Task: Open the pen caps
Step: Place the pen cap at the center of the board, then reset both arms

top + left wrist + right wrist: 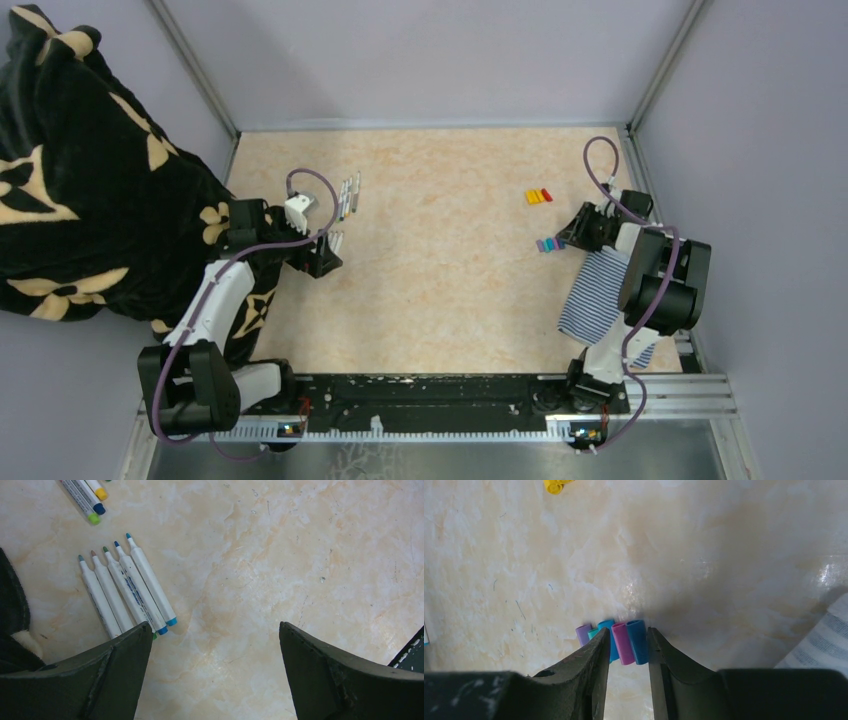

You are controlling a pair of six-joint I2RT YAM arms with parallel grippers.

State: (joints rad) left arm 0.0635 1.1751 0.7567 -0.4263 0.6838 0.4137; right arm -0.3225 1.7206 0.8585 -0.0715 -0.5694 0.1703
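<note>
Several uncapped white pens point(127, 587) lie side by side just beyond my left gripper's left finger; they also show in the top view point(335, 240). More pens point(85, 497) lie further off, seen in the top view point(348, 196). My left gripper point(215, 625) point(328, 255) is wide open and empty. Loose pen caps in purple, teal, blue and magenta point(624, 641) point(546, 244) lie in a cluster on the table. My right gripper point(629, 630) point(570, 232) is low over them, jaws slightly apart, with the magenta and dark blue caps lying between the fingertips. Orange, yellow and red caps point(539, 196) lie further back.
A blue-and-white striped cloth point(600, 290) point(824, 640) lies under my right arm. A black patterned blanket point(90, 200) covers the left side beside my left arm. One yellow cap point(555, 486) shows at the top of the right wrist view. The table is beige marble-patterned point(440, 260).
</note>
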